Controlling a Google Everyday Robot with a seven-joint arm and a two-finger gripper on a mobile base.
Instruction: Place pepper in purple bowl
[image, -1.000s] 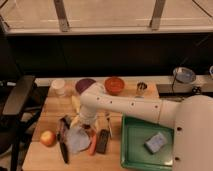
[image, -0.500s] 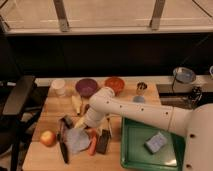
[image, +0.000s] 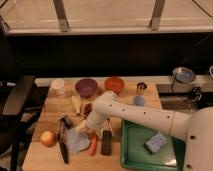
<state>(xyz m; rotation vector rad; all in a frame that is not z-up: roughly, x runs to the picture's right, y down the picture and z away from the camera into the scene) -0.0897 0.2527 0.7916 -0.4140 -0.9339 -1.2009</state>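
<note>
The pepper (image: 93, 145) is slim and orange-red and lies on the wooden table near the front, between a blue-grey cloth (image: 76, 140) and a flat black object (image: 106, 142). The purple bowl (image: 86, 87) stands empty at the back of the table, left of an orange-red bowl (image: 114, 84). My white arm reaches in from the right, bends near the table's middle and points down. The gripper (image: 83, 128) is low over the table, just above and to the left of the pepper, at the cloth's upper edge.
A white cup (image: 59, 86) stands at the back left. A banana (image: 76, 103) and dark grapes (image: 88, 108) lie mid-table, an apple (image: 47, 138) and a black knife (image: 62, 146) at front left. A green tray (image: 131, 150) holds a blue sponge (image: 156, 142). A blue cup (image: 138, 100) and a metal can (image: 141, 87) stand right.
The arm's elbow has swung right and away from the purple bowl, which now shows in full. The gripper has stayed low near the pepper, which has not moved.
</note>
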